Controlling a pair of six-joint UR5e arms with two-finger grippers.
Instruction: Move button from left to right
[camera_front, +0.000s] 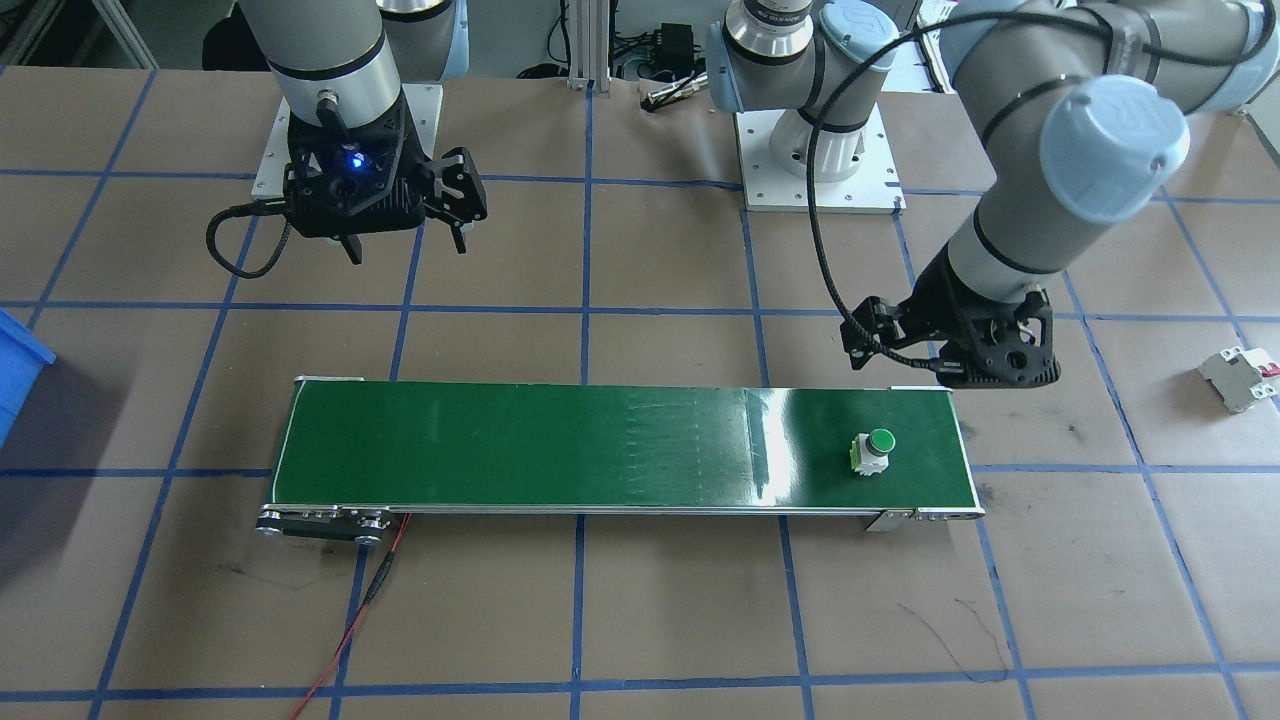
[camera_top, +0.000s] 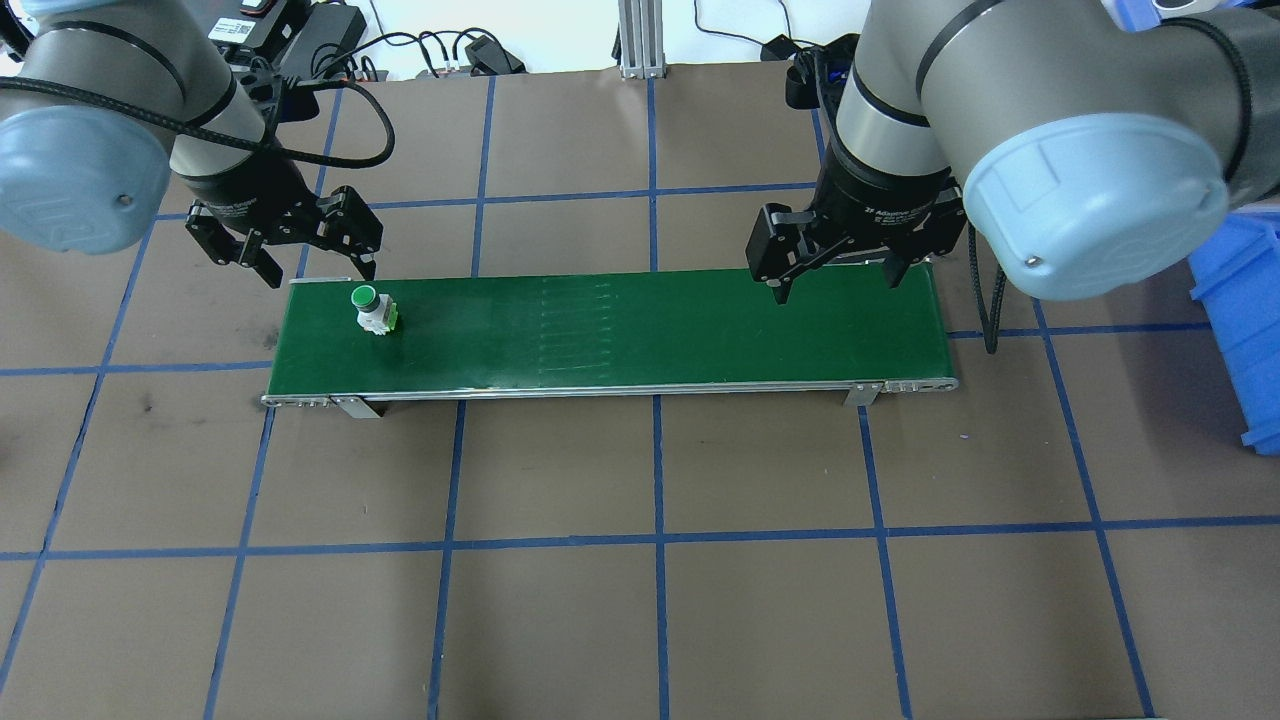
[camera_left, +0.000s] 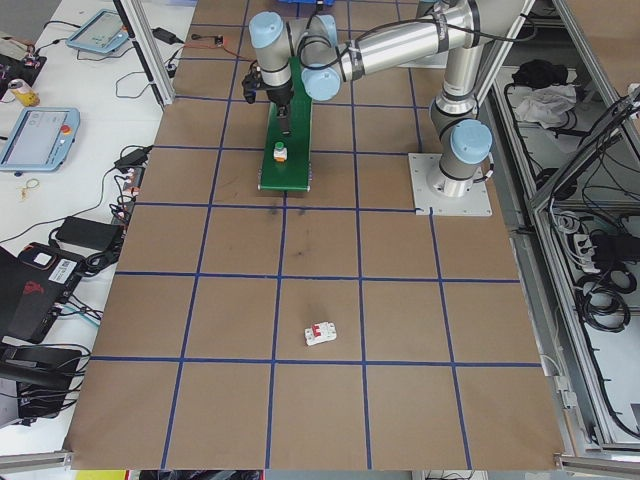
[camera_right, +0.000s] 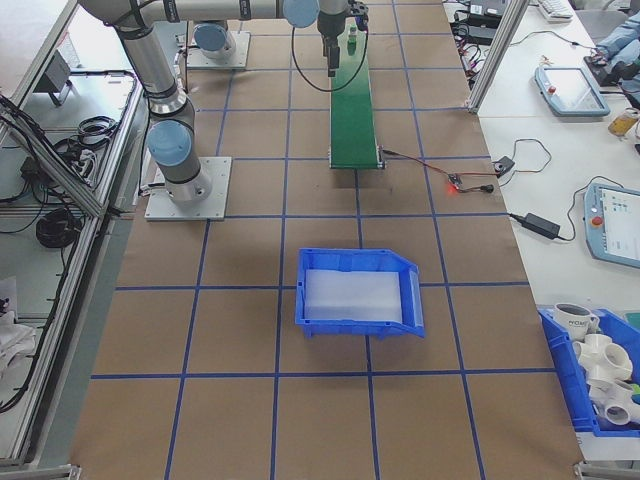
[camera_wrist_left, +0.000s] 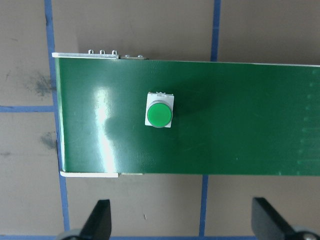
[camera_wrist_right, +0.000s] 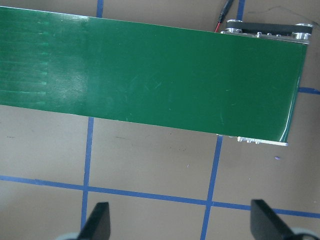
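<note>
The button (camera_top: 371, 309) stands upright on the green conveyor belt (camera_top: 620, 330), near the belt's left end in the overhead view, toward the far edge. In the front-facing view it appears at the right end of the belt (camera_front: 600, 450), the button (camera_front: 872, 453) showing its round green cap on a pale blocky body. The left wrist view looks straight down on it: the button (camera_wrist_left: 159, 111) sits a little left of frame centre, apart from both belt edges, with nothing touching it.

The left gripper (camera_top: 300, 262) hangs in the upper left of the overhead view, just behind the belt's far edge and close to the button, fingers spread wide and empty. In the left wrist view its two fingertips (camera_wrist_left: 100, 220) show at the bottom corners, well apart, over the brown table.

The right gripper (camera_top: 838, 280) hovers over the far edge of the belt near its right end in the overhead view, jaws likewise spread and holding nothing. Its fingertips (camera_wrist_right: 100, 220) frame the bottom of the right wrist view, above the gridded table (camera_wrist_right: 150, 165) just beside the belt (camera_wrist_right: 150, 75).

A light-grey block with red marks (camera_front: 1240, 375) lies on the table at the right edge of the front-facing view, well apart from the belt. A blue bin (camera_right: 360, 290) sits mid-frame in the right side view.
</note>
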